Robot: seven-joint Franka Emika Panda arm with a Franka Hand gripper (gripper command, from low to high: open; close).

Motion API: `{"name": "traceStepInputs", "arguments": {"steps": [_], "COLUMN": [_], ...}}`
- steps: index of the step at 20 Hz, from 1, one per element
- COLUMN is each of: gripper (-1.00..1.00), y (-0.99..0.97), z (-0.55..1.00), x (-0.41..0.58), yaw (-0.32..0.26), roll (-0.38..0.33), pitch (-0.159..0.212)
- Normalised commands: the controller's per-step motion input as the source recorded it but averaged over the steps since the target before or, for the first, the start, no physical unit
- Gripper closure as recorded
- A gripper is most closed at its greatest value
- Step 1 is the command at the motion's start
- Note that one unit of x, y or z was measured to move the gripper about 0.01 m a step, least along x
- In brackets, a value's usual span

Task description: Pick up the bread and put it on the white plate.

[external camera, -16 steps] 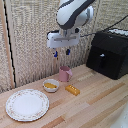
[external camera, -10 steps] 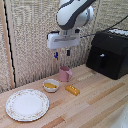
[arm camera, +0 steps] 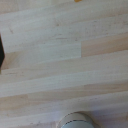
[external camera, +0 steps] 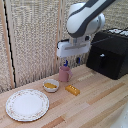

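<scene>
**Q:** Claw status?

**A:** From my station, the hand point(external camera: 71, 62) hangs in the air above the wooden table point(external camera: 100, 102), with nothing between its short dark-and-blue fingers point(external camera: 65, 63). They look spread, with a visible gap, so I log the claw as parted and empty. Its white boxy wrist sits under the big rounded arm point(external camera: 84, 19).

**Q:** What's directly under it?

**A:** A pink cup point(external camera: 64, 74) stands just below and behind the fingertips; touching or not, I cannot tell.

**Q:** And the bread?

**A:** The bread point(external camera: 73, 90) lies flat on the table, in front of the cup and slightly toward the exterior view's right, clear of the claw. Just beside it, on the exterior view's left, sits a small white bowl point(external camera: 51, 85) with yellow contents.

**Q:** Plate?

**A:** The white plate point(external camera: 27, 105) rests farther to the exterior view's left, near the front, bare on top. It is apart from the bread, with the bowl roughly between.

**Q:** Anything else?

**A:** A black box appliance point(external camera: 111, 52) on the exterior view's right. The wrist view shows mostly table planks, plus a rounded pale rim point(arm camera: 76, 120) at one edge; I cannot identify it.
</scene>
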Motion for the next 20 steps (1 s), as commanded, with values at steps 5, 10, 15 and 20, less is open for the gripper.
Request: {"name": "traceStepInputs", "arguments": {"steps": [5, 10, 15, 20], "gripper": [-1.00, -1.00, -1.00, -1.00], "y": [-0.22, -0.23, -0.32, -0.21], "z": [-0.35, -0.41, -0.41, -0.29], "x": [0.011, 0.055, 0.086, 0.061], "yaw": [0.189, 0.173, 0.154, 0.105], "roll": [0.000, 0.000, 0.000, 0.000], "pitch": [0.000, 0.000, 0.014, 0.024]}}
